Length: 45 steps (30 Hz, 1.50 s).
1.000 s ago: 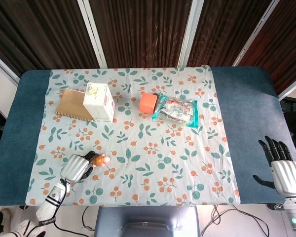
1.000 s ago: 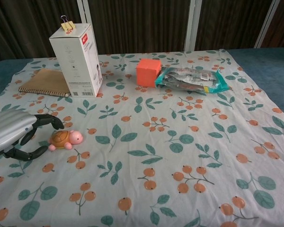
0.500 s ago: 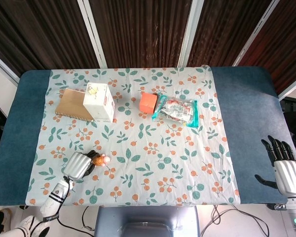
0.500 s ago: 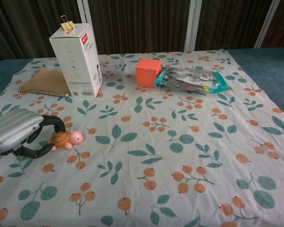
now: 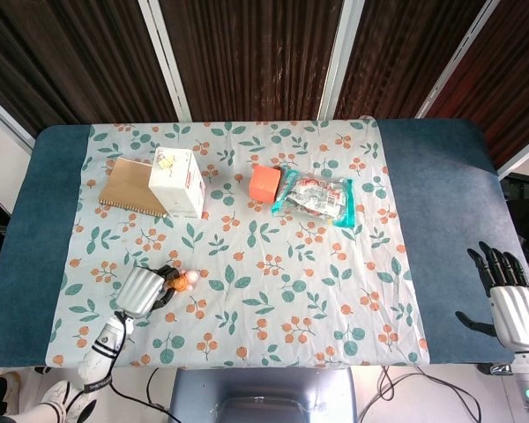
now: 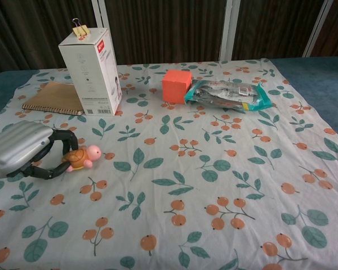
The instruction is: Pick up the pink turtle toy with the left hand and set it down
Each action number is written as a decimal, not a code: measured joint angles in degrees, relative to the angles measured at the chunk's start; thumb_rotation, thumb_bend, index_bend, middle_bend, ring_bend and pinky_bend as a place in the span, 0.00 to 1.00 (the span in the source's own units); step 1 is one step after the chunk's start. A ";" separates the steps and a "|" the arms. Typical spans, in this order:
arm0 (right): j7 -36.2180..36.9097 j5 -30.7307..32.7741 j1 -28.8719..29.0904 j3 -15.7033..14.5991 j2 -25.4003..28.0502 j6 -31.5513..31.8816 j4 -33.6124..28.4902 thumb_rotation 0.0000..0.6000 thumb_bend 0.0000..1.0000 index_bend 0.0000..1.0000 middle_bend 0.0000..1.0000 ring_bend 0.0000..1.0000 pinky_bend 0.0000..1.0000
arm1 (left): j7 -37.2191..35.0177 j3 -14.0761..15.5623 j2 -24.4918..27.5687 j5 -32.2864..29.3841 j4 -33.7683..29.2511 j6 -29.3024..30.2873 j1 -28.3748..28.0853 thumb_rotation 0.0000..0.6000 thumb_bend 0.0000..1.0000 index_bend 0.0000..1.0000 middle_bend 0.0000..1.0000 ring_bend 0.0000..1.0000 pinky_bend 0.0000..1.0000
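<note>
While left hand [image 6: 23,151] pinches pink turtle toy [image 6: 83,156], right hand [image 5: 509,295] spread, visible only from head view.

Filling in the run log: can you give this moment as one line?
phase: grasp | left hand: holds pink turtle toy, tilted, still on cloth | right hand: open, idle at table edge | white box: untouched

Beyond my fingers, the blue table [image 5: 441,185] carries a floral cloth [image 5: 273,291], spread flat across its middle.
</note>
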 measured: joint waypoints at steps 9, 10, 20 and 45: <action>0.15 -0.20 -0.05 -0.12 0.02 -0.04 -0.11 1.00 0.21 0.00 0.00 0.00 0.00 | -1.93 0.87 -1.18 -0.18 3.46 -0.27 -0.26 1.00 0.42 0.51 0.41 0.77 0.83; 0.23 -0.21 -0.06 -0.10 0.00 0.00 -0.12 1.00 0.21 0.00 0.00 0.00 0.00 | -1.96 1.17 -0.87 -0.15 3.22 -0.61 -0.29 1.00 0.42 0.44 0.34 0.76 0.83; 0.66 0.02 -0.10 -0.24 0.31 -0.47 -0.68 1.00 0.21 0.00 0.00 0.00 0.00 | -1.25 2.65 2.43 0.02 -2.82 -2.38 -0.62 1.00 0.41 0.23 0.12 0.73 0.82; 2.36 -0.82 -0.09 -0.61 1.12 -0.68 -0.53 1.00 0.21 0.00 0.00 0.00 0.00 | -0.58 1.22 0.67 -0.13 -2.44 -7.44 -6.50 1.00 0.39 0.28 0.22 0.74 0.83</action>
